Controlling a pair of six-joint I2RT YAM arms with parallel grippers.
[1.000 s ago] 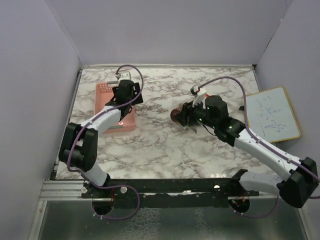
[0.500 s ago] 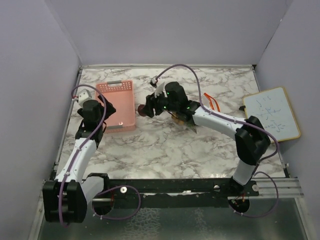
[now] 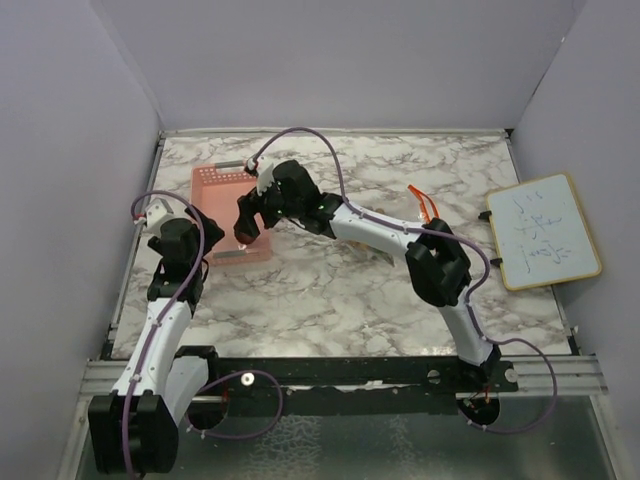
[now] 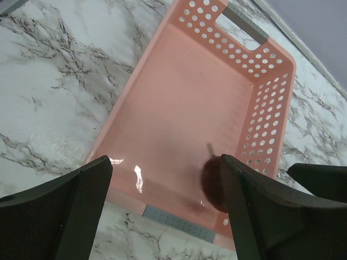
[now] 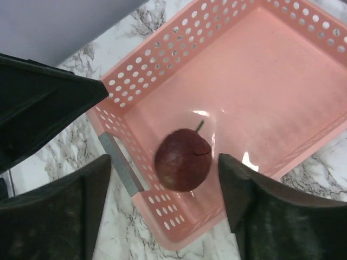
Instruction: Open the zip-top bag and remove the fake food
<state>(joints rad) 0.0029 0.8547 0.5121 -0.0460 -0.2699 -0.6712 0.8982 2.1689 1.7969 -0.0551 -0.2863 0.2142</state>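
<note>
Both claws gape empty: the right gripper [image 5: 164, 161] hangs over the pink basket [image 5: 162, 70], where the maroon fruit [image 5: 182, 160] lies loose, and the left gripper [image 4: 165, 160] waits at the basket's 9 o'clock. The zip-top bag [image 3: 422, 203], at 3 o'clock, lies partly under the right arm — a careless retreat could drag it.

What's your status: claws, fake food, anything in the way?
Left claw open, empty, by the pink basket. Right claw open above it. Maroon fruit lies in the basket, free of both. Nothing in the way.
</note>
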